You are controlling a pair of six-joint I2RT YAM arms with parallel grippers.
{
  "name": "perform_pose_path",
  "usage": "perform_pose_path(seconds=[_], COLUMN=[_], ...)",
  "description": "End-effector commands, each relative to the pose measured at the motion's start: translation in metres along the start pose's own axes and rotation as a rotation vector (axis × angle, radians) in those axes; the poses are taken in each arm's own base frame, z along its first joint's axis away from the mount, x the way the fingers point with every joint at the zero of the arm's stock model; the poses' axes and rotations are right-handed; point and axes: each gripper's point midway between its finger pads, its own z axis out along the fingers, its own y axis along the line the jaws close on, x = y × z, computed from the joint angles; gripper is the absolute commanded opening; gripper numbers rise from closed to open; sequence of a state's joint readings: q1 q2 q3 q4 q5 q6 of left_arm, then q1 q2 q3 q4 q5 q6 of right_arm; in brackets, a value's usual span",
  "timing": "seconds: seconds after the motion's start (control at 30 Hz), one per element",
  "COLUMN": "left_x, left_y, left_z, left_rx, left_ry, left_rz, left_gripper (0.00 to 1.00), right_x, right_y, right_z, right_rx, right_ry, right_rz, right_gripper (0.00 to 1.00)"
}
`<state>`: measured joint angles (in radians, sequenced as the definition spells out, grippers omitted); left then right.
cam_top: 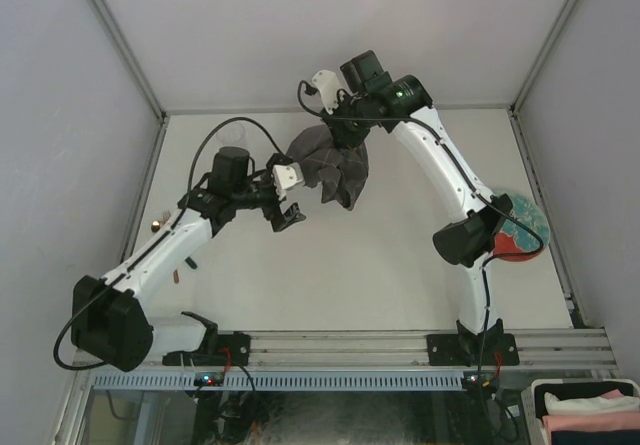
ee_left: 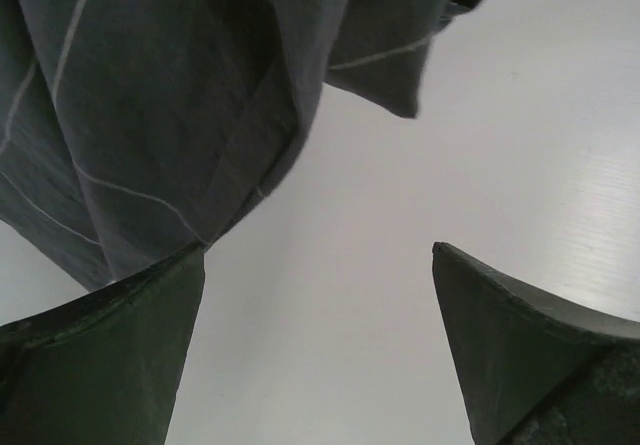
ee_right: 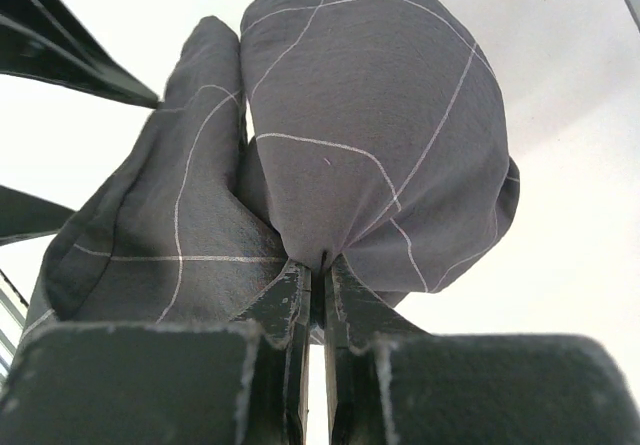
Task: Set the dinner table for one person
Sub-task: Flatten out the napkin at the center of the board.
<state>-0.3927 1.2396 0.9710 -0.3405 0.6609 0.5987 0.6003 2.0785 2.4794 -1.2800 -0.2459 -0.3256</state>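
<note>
A dark grey checked cloth [cam_top: 330, 165] hangs bunched above the off-white dinner table [cam_top: 400, 265]. My right gripper [cam_top: 345, 130] is shut on the cloth's top fold. In the right wrist view the cloth [ee_right: 370, 115] bulges out from the pinched jaws of the right gripper [ee_right: 322, 265]. My left gripper [cam_top: 287, 215] stands open just left of and below the cloth's lower edge, with nothing between its fingers. In the left wrist view the cloth [ee_left: 150, 95] hangs at the upper left. Bare tabletop [ee_left: 400, 215] shows between the spread tips of the left gripper [ee_left: 320, 250].
A teal and red plate [cam_top: 525, 230] lies at the table's right edge, partly behind the right arm's elbow. Small thin items [cam_top: 157, 225] lie near the left rail. A bin of folded cloths [cam_top: 585, 410] sits off the table at the bottom right.
</note>
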Motion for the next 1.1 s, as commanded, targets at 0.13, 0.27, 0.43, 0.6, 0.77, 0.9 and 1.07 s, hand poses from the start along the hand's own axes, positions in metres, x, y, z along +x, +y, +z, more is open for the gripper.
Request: perform_pose_path(seconds=[0.13, 0.27, 0.43, 0.6, 0.77, 0.9, 1.07], left_x=[-0.011, -0.019, -0.031, -0.034, -0.043, -0.054, -0.069], left_y=[0.049, 0.071, 0.085, 0.094, 0.099, 0.103, 0.102], left_z=[0.030, 0.033, 0.032, 0.029, 0.024, 0.013, -0.004], left_rx=[-0.199, -0.313, -0.386, -0.444, -0.467, -0.487, -0.478], left_ry=[0.026, 0.049, 0.041, 0.047, 0.044, 0.050, 0.081], left_rz=[0.146, 0.182, 0.233, 0.252, 0.285, 0.297, 0.305], left_gripper=[0.85, 0.83, 0.85, 0.74, 0.32, 0.00, 0.00], right_x=[-0.017, -0.012, -0.009, -0.008, 0.006, 0.015, 0.029], right_y=[0.021, 0.024, 0.024, 0.021, 0.015, -0.002, -0.014], right_z=[-0.019, -0.020, -0.018, -0.019, -0.012, -0.003, 0.003], right_rx=[-0.024, -0.037, -0.042, -0.043, -0.051, -0.061, -0.068], right_ry=[-0.064, -0.050, -0.040, -0.038, 0.003, 0.020, 0.055], right_rz=[-0.008, -0.008, -0.009, -0.005, 0.012, 0.052, 0.060], right_gripper=[0.00, 0.00, 0.00, 0.00, 0.00, 0.00, 0.00])
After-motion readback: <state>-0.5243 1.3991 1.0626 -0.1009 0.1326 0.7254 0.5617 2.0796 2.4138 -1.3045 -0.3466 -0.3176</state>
